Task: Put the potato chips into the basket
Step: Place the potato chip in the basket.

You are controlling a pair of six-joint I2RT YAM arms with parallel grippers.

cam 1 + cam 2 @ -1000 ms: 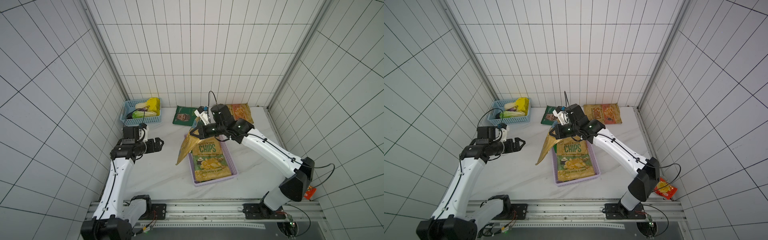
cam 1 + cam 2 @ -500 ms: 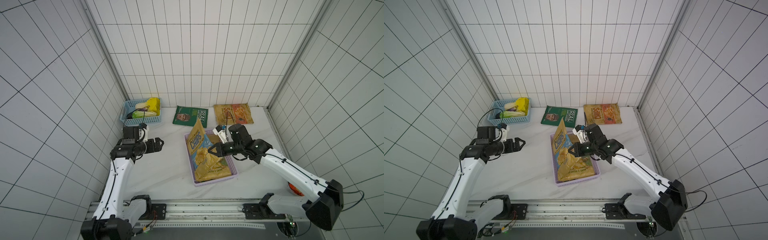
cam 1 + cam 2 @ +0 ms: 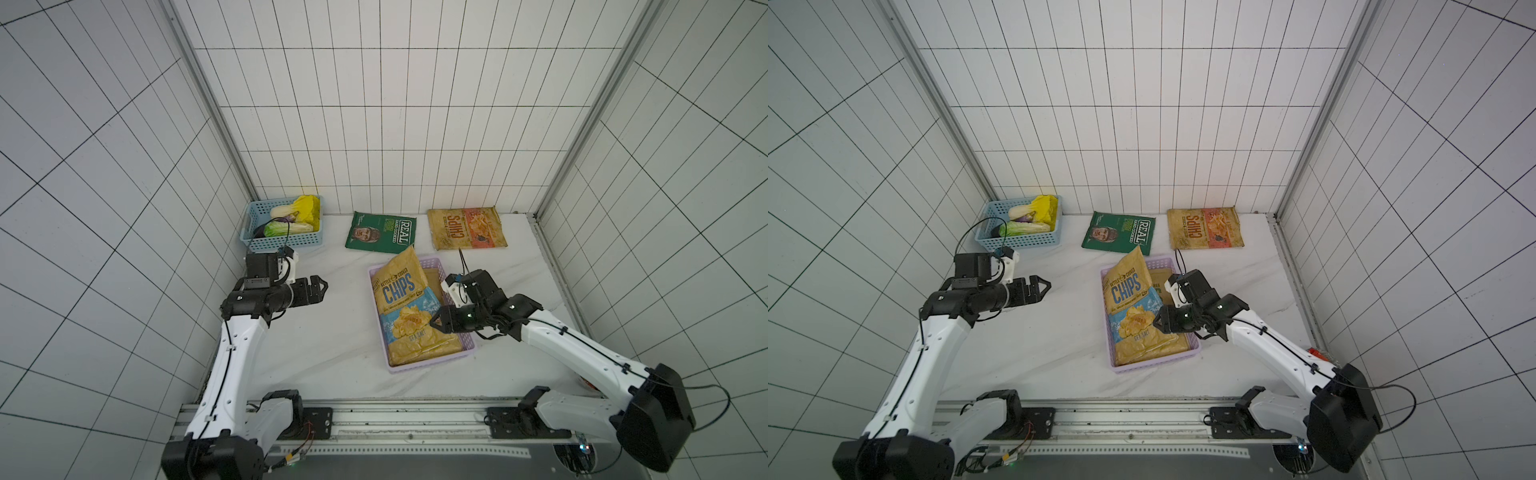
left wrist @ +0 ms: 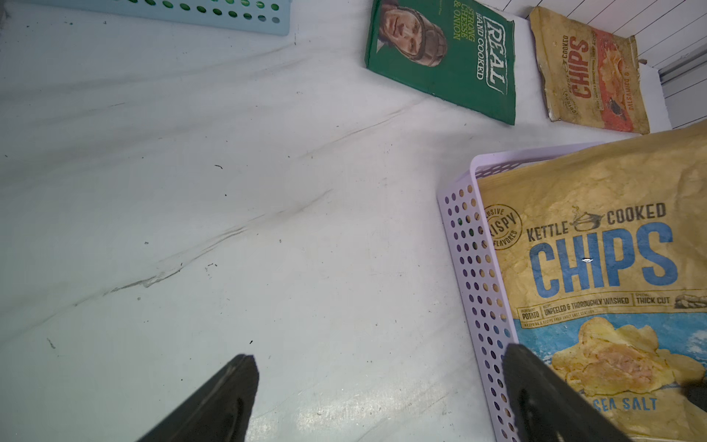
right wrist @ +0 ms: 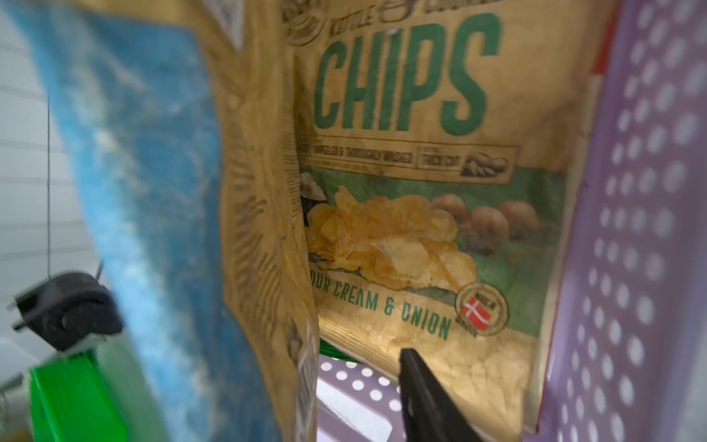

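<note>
Right tool [image 3: 434,322] is low over the near-right part of the lilac basket [image 3: 432,366] in both top views. Its tips are at the right edge of the sea salt bag [image 3: 405,316], and the jaw gap is hard to read from up here. That bag is in the basket on top of a lower tan bag [image 3: 434,277], with its far end poking over the far rim. Left tool [image 3: 322,286] hovers wide and empty above the bare worktop [image 3: 332,353], well apart from the basket. REAL bag [image 3: 382,232] and red CHIPS bag [image 3: 467,228] lie flat at the back, outside the basket. The blue basket [image 3: 282,243] of toy vegetables is in the back-left corner.

Left wrist: both fingers [image 4: 225,398] are spread wide with nothing between them. The basket wall [image 4: 470,248] and sea salt bag [image 4: 597,268] are just ahead.

Right wrist, blurred: one finger [image 5: 424,398] shows, clear of the sea salt bag [image 5: 153,172]. The other finger is hidden behind the bag. This reads as jaws partly parted, not pinching. The bag's edge stands up off the lower tan bag [image 5: 401,153], which has a sour cream & onion print and lies flat against the lilac wall.

Judgement: this step is the drop-off. To do it well, open fully before moving. Then lift straight up and back to the right so no finger drags the foil. The bag may settle flat or need a nudge off the rim. Two bags remain outside the basket.
</note>
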